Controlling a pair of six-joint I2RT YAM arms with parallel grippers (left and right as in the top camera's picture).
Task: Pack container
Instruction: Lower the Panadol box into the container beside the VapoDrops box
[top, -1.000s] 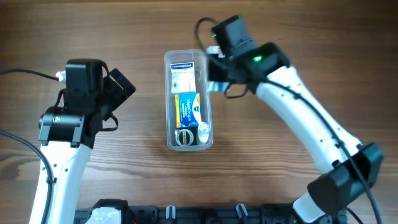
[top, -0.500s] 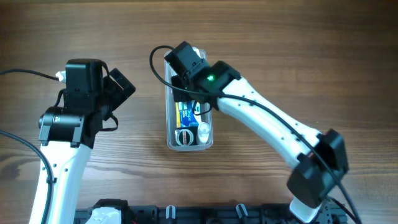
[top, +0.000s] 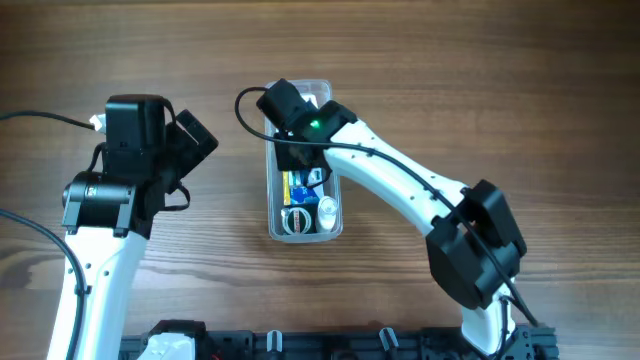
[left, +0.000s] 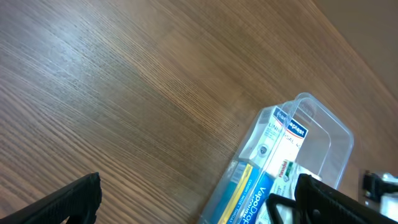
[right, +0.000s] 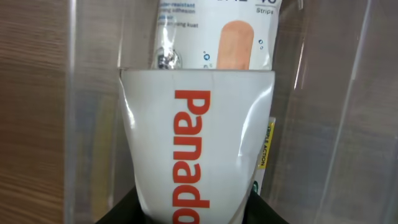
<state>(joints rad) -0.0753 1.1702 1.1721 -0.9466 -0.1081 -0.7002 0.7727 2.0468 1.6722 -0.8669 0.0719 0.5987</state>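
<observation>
The clear plastic container lies lengthwise in the middle of the table. It holds a blue and yellow box, a round tin and a small white item. My right gripper is down over the container's far half and is shut on a white Panadol box. That box sits inside the container walls, on top of a plasters box. My left gripper is open and empty, left of the container.
The wooden table carries nothing else loose. The left arm stands at the left; the right arm reaches diagonally across from the front right. A black rail runs along the front edge.
My right gripper has moved left from beside the container's far right corner to over its far half, carrying the white box down into it. The left arm has not moved.
</observation>
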